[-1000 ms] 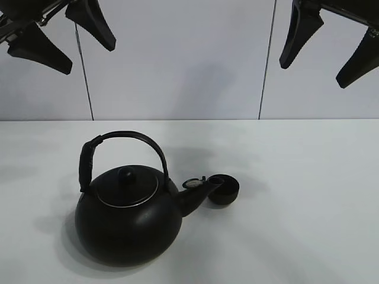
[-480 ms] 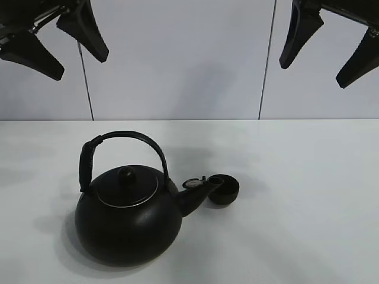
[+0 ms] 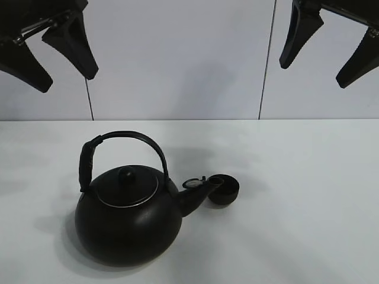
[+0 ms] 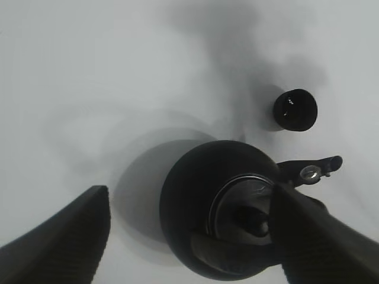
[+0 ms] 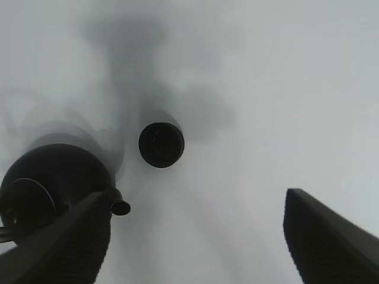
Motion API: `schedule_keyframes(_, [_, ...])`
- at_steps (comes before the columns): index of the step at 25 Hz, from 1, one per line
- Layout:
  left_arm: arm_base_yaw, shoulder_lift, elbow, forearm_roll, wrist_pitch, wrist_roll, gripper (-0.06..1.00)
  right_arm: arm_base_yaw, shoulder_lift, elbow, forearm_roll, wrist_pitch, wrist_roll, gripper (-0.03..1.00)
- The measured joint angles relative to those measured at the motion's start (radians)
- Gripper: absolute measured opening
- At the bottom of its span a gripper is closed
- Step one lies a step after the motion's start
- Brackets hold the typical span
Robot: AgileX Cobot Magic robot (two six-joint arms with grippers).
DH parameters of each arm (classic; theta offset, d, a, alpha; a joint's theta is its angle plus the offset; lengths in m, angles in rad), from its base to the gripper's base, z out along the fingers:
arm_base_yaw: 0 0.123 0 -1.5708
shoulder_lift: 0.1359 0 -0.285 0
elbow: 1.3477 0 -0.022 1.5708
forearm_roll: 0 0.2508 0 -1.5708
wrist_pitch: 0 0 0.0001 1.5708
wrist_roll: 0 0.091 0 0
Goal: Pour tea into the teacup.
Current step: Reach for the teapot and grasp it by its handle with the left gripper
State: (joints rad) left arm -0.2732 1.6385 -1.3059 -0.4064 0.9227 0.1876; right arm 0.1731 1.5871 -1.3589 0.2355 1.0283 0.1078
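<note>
Your left end effector (image 3: 66, 82) has just drifted outward and a little lower than it hung a second ago. Its fingers are spread wide with nothing between them. It hangs high above the surface (image 3: 308, 225), and the kettle (image 3: 127, 219) stands below it, a little inward toward your other arm. In the left wrist view the kettle's lid shows between the two fingers. I read that drift as lining up for the arched handle (image 3: 124, 137), which stands upright and is free to take.

The kettle has not moved, so no pouring has begun. Its spout (image 3: 198, 192) points toward the right arm's side.

The teacup (image 3: 225, 190) sits upright on the surface just beyond the spout tip. It is close to the spout but apart from it, well below both end effectors and roughly between them. You cannot tell whether it holds any tea.

Your right end effector (image 3: 314, 75) has stayed put, high up and well clear. Its fingers are also spread and empty.
</note>
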Motion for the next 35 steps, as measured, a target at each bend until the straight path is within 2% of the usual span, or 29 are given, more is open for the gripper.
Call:
schedule_keyframes(4, [0.0,0.0,0.0,0.057,0.043,0.001,0.54,0.0,0.0,0.0,0.0,-0.001,0.0,0.56])
schedule_keyframes(8, [0.0,-0.015,0.001,0.072,0.045,0.001,0.54,0.0,0.0,0.0,0.0,-0.001,0.0,0.56])
schedule_keyframes(15, [0.0,-0.234,0.048,0.062,-0.097,0.002,0.54,0.0,0.0,0.0,0.0,-0.001,-0.001,0.56])
schedule_keyframes(18, [0.0,-0.332,0.131,0.06,-0.186,0.003,0.54,0.0,0.0,0.0,0.0,-0.001,-0.001,0.56])
schedule_keyframes(21, [0.0,-0.419,0.275,0.055,-0.311,0.014,0.54,0.0,0.0,0.0,0.0,-0.001,-0.001,0.56])
schedule_keyframes(23, [0.0,-0.456,0.37,0.033,-0.404,0.027,0.54,0.0,0.0,0.0,0.0,-0.003,-0.001,0.56])
schedule_keyframes(26, [0.0,-0.504,0.525,-0.044,-0.537,0.082,0.54,0.0,0.0,0.0,0.0,-0.003,-0.001,0.56])
schedule_keyframes(31, [-0.01,-0.56,0.692,-0.208,-0.707,0.254,0.54,0.0,0.0,0.0,0.0,-0.003,-0.001,0.56])
schedule_keyframes(35, [-0.117,-0.575,0.766,-0.271,-0.842,0.371,0.54,0.0,0.0,0.0,0.0,-0.006,-0.001,0.56])
